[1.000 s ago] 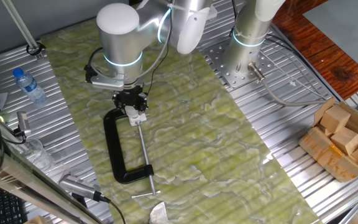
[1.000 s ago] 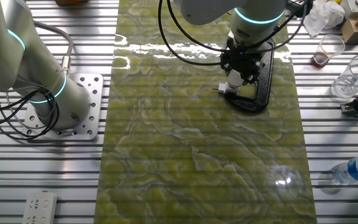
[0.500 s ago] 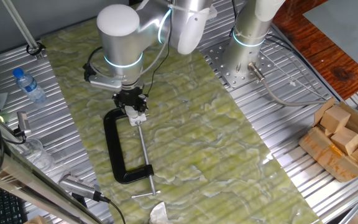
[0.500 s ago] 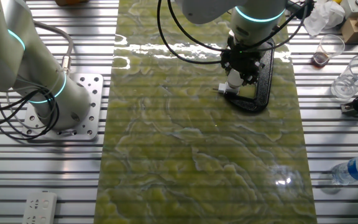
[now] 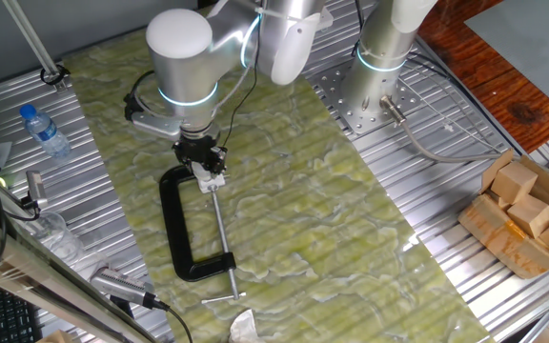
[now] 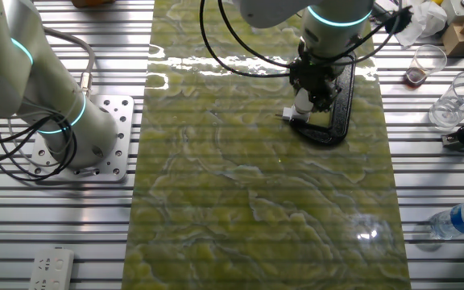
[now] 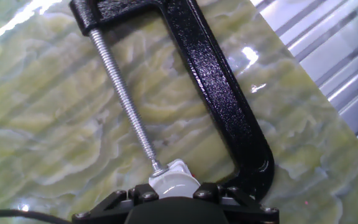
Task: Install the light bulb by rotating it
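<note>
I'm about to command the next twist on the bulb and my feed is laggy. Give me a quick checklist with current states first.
1. Tool on the light bulb: ok, it sits right over the bulb in both fixed views.
2. Grip firm on the bulb: cannot tell, the fingers are closed around it in the hand view, but how tightly doesn't show.
3. Socket fitting held in the black clamp: ok, the screw tip meets the white fitting.
4. Clamp flat on the green mat: ok.
5. Bulb fully seated: cannot tell, the joint is covered by the tool.
6. Nearby clutter: ok, the bottle lies well away from the clamp.
</note>
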### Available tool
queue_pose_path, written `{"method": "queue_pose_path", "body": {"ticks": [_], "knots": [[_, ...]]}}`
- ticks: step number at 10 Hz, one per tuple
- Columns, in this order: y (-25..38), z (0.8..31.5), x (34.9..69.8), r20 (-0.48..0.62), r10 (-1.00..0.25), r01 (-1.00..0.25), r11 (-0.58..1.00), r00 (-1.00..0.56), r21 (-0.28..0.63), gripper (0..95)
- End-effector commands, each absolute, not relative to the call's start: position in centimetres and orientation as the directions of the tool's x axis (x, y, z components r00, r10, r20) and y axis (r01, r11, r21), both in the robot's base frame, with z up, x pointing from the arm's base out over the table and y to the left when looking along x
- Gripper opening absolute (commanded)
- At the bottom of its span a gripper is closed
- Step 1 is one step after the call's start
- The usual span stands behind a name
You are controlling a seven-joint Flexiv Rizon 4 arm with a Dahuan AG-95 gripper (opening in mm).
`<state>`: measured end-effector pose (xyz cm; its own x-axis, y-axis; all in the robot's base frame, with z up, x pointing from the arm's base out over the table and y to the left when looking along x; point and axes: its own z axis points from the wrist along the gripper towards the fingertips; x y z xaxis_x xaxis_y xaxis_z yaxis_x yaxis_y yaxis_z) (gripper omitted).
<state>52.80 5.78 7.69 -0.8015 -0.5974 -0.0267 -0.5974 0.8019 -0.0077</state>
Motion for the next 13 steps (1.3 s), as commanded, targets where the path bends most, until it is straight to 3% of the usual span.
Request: {"method": "queue_pose_path", "body": {"ticks": [1,13], "knots": [[5.69,7.63,52.81,-0.009,-0.486,-0.486,0.874,-0.874,0.005,0.0],[5.60,7.68,52.70,0.029,-0.160,-0.159,0.987,-0.987,0.029,0.0]]}}
